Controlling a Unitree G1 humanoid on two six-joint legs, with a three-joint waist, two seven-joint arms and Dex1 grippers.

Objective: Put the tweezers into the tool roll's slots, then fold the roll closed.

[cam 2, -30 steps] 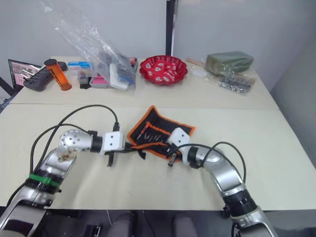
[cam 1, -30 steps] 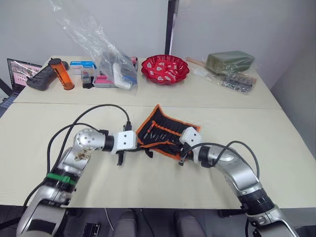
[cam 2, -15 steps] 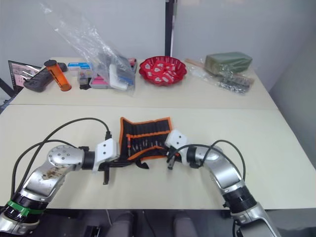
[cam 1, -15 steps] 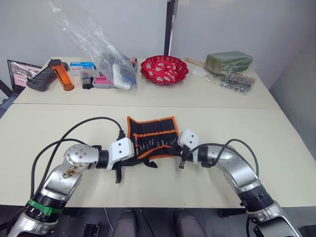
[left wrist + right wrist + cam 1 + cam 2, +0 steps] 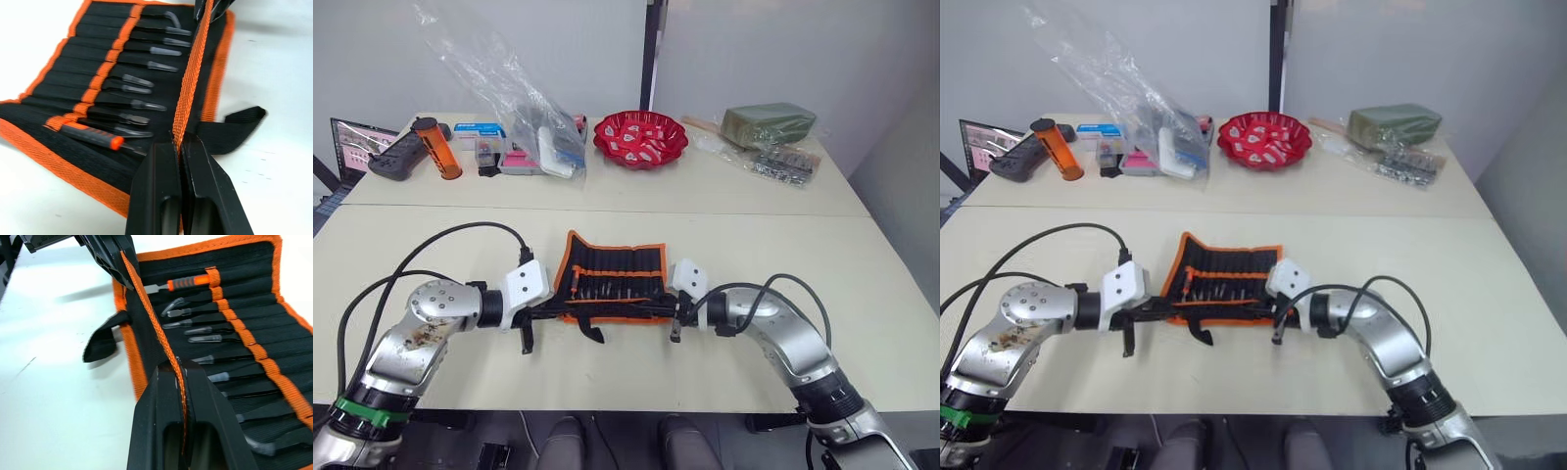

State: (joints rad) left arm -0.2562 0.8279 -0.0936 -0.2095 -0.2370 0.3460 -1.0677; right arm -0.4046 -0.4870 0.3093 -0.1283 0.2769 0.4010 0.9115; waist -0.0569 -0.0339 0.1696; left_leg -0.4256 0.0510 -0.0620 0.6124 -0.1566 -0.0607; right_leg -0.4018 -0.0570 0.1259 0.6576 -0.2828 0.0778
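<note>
The tool roll (image 5: 612, 279) lies open in the middle of the near table, black with orange edging, its long side along the table's front. Its slots (image 5: 73, 73) hold several black tweezers (image 5: 146, 63), and an orange-handled tool (image 5: 188, 282) sits at the left end. My left gripper (image 5: 177, 139) is shut on the left part of the roll's near orange-edged flap. My right gripper (image 5: 178, 363) is shut on the right part of the same edge, and the edge runs taut and raised between them. The black strap (image 5: 590, 331) trails onto the table in front.
On the far table stand a red bowl (image 5: 640, 137), a clear plastic bag (image 5: 524, 108) over small boxes, an orange bottle (image 5: 434, 145), a black controller (image 5: 393, 155) and a green packet (image 5: 769, 122). Bare tabletop surrounds the roll.
The roll lay skewed a second ago and now lies square to the table's front edge. My left gripper has drawn back to the left. Both grippers stay shut on the near flap.
</note>
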